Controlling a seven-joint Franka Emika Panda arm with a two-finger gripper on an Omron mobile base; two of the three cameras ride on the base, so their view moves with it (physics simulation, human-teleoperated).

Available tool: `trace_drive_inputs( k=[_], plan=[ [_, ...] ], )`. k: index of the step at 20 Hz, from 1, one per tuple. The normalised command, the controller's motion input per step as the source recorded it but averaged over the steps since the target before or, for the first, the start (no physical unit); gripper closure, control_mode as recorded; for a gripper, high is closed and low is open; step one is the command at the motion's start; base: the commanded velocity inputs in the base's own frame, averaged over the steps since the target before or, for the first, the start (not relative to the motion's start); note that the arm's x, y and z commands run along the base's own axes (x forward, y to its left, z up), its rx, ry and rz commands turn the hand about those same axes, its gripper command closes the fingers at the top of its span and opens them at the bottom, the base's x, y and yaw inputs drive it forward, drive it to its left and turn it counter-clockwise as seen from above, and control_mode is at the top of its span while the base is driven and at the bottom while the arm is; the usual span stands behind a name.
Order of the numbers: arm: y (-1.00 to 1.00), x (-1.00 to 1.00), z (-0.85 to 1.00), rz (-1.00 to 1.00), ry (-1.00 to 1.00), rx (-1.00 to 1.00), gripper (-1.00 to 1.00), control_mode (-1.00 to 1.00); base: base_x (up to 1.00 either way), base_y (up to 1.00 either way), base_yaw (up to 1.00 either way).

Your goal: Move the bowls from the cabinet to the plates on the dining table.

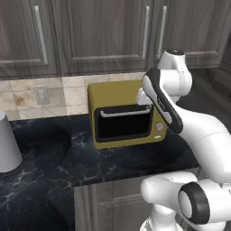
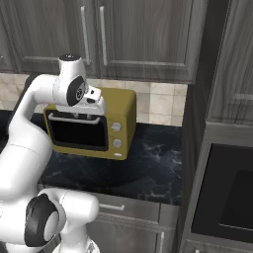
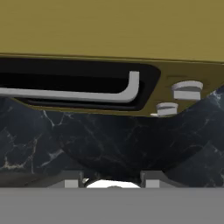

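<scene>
The cabinet (image 1: 103,36) (image 2: 143,39) hangs on the wall above the counter, dark wood grain with long silver bar handles, and all its doors are closed. The bowls are hidden. The plates and the dining table are out of view. My gripper (image 2: 82,117) (image 3: 111,180) hovers just in front of a yellow toaster oven, pointing down at the counter. Its fingertips (image 3: 72,180) stand apart with nothing between them, so it is open. In the left base view my forearm covers most of the hand.
The yellow toaster oven (image 1: 124,113) (image 2: 118,106) (image 3: 109,30) stands on the black marble counter (image 1: 54,158) against the tiled wall. A pale grey cylinder (image 1: 6,144) stands at the counter's left. A tall dark column with a built-in oven (image 2: 232,197) bounds the right.
</scene>
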Motion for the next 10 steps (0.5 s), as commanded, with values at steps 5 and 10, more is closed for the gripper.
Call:
trace_drive_inputs(
  k=[5,10],
  plan=[
    [0.05,0.00,0.00,0.00,0.00,0.00,-1.00,-1.00,0.00,0.00,0.00],
    [0.16,-0.10,0.00,0.00,0.00,0.00,-1.00,-1.00,0.00,0.00,0.00]
  ],
)
